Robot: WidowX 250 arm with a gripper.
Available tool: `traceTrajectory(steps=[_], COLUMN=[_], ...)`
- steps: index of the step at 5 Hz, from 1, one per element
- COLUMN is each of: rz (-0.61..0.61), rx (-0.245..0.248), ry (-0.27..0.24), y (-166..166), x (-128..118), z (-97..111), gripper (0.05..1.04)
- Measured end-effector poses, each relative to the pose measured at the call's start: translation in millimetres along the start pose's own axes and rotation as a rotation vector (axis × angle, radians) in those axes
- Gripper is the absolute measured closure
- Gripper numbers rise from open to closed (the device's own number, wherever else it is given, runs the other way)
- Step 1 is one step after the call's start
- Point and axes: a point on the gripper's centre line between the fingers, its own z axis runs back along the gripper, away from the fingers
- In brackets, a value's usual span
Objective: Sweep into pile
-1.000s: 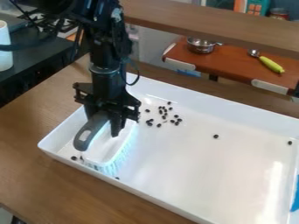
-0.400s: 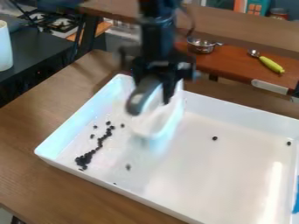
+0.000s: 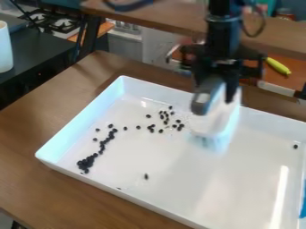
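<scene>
The brush is located over the right-of-centre rear area of the white tray, its handle facing the camera; bristle contact with the tray floor cannot be confirmed. The gripper is clamped on the brush. Task status: partly complete, by judgement. Dark bean-like pieces form one dense heap at the near left corner, with a thin trail leading up from it. Remaining work: gather the trail, the loose cluster left of the brush, and the outlying pieces into one pile. Count: one brush, one tray, one gripper, one dense heap. The loose cluster has roughly fifteen pieces; the heap and trail overlap too much for an exact count. Outliers include one piece toward the near wall and one piece at far right. The tray sits on one wooden table. Beyond it are one yellow-green handle, one stovetop and, at the left edge, one white cylinder.
</scene>
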Motion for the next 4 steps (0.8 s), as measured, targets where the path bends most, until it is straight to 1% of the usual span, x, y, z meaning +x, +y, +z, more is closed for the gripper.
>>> traceTrajectory(steps=[1, 2, 3, 4], rz=[-0.014, -0.017, -0.017, -0.020], rx=[-0.004, 0.007, 0.027, 0.041], ry=[0.015, 0.032, 0.040, 0.033], y=[-36, -59, -76, -89], x=[3, 6, 8, 10], z=[-15, -33, -46, -56], gripper=[0.593, 0.593, 0.593, 0.593])
